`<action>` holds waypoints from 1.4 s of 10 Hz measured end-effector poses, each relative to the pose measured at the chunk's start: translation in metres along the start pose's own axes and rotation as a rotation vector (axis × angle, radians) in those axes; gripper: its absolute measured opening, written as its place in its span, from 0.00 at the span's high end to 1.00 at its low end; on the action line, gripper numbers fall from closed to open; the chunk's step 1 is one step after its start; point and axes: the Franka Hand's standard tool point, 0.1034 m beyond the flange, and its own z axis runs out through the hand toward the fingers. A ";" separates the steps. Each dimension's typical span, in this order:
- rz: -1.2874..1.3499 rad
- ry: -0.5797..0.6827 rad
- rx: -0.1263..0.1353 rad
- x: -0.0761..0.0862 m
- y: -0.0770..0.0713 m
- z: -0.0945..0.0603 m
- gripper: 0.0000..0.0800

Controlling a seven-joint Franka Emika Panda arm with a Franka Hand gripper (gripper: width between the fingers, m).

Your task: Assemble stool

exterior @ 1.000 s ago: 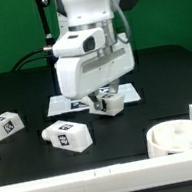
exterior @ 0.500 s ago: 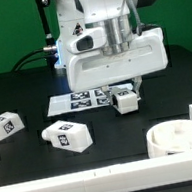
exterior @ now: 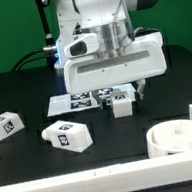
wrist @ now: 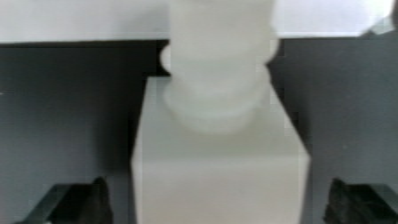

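Observation:
My gripper (exterior: pixel 121 92) is open around a white stool leg (exterior: pixel 123 103) with a black-and-white tag and the leg rests on the black table, in front of the marker board (exterior: pixel 77 101). In the wrist view the leg (wrist: pixel 217 140) fills the middle between my dark fingers (wrist: pixel 80 200), its round peg end pointing away. Two more tagged legs lie at the exterior view's left: one (exterior: pixel 68 135) nearer the middle, one (exterior: pixel 6 125) further left. The round white seat (exterior: pixel 182 135) lies at the lower right, partly cut off by the frame edge.
A white rail (exterior: pixel 88 181) runs along the table's front edge. The arm's large white body (exterior: pixel 112 51) hangs over the middle of the table. Cables (exterior: pixel 32 59) trail at the back left.
The gripper has turned and moved toward the exterior view's right with the leg in it. The other legs and the seat have not moved.

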 end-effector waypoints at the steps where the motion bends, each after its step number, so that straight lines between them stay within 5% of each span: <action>1: 0.019 -0.047 0.023 0.014 -0.001 -0.014 0.20; 3: 0.048 -0.252 0.061 0.034 -0.005 -0.027 0.19; 6: 0.043 -0.502 0.103 0.025 -0.007 -0.026 0.19; 7: 0.053 -0.639 0.076 0.030 0.006 -0.028 0.19; 8: 0.067 -0.739 0.022 0.045 0.012 -0.030 0.19; 12: 0.048 -0.833 0.022 0.052 0.012 -0.024 0.19; 14: 0.106 -0.919 0.018 0.039 0.004 -0.022 0.19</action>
